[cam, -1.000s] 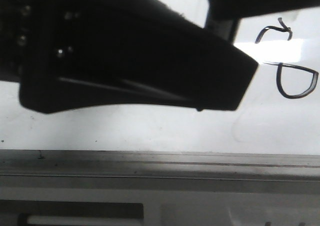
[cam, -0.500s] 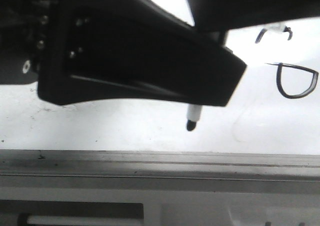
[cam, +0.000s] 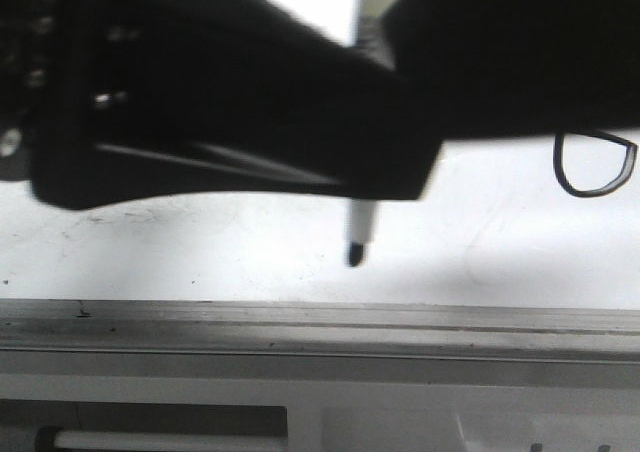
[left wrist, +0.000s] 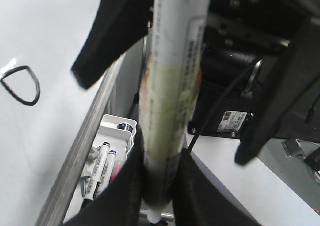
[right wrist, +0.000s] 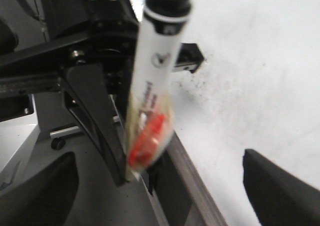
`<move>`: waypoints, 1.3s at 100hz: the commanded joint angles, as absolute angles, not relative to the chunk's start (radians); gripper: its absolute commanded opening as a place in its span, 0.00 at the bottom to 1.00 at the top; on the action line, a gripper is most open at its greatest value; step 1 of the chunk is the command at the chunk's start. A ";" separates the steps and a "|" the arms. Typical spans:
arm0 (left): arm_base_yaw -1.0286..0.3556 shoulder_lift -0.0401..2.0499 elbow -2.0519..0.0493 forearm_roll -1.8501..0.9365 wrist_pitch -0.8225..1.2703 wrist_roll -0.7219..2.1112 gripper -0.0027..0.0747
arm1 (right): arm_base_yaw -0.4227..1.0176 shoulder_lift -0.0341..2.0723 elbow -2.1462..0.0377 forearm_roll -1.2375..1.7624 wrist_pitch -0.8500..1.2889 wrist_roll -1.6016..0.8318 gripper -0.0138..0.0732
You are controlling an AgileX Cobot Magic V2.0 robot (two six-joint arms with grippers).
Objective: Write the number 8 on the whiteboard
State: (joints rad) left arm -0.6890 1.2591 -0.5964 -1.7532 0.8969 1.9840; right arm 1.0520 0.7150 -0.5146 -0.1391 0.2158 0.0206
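Note:
The whiteboard (cam: 200,252) fills the front view. Only the lower loop of the number 8 (cam: 592,191) shows at the right; its top is hidden behind my dark right arm (cam: 520,52). My left gripper (cam: 385,177) is shut on a white marker (cam: 358,234), whose black nib points down over the board. In the left wrist view the left gripper (left wrist: 160,153) clamps the marker (left wrist: 172,61) near its nib end. One loop of the 8 (left wrist: 36,83) shows there. My right gripper (right wrist: 159,156) is open, with the marker (right wrist: 150,81) between its spread fingers (right wrist: 280,186), untouched.
A grey metal edge strip (cam: 300,322) runs along the board's near side. A white tray (left wrist: 117,128) holding several spare markers (left wrist: 102,161) sits below the strip. A grey table surface (left wrist: 250,186) lies beside it.
The left gripper has moved left and the marker's nib now sticks out below it. The right arm has come in from the upper right and now covers the top of the 8.

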 commanded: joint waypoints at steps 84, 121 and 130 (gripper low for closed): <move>-0.647 1.157 -0.615 -1.866 0.333 1.603 0.01 | 0.965 0.342 -0.549 -0.134 0.263 0.025 0.09; -0.892 1.185 -0.702 -1.866 -0.132 1.587 0.01 | 0.965 0.342 -0.549 -0.134 0.266 0.025 0.09; -0.914 1.224 -0.721 -1.864 -0.172 1.524 0.01 | 0.965 0.342 -0.549 -0.134 0.266 0.025 0.09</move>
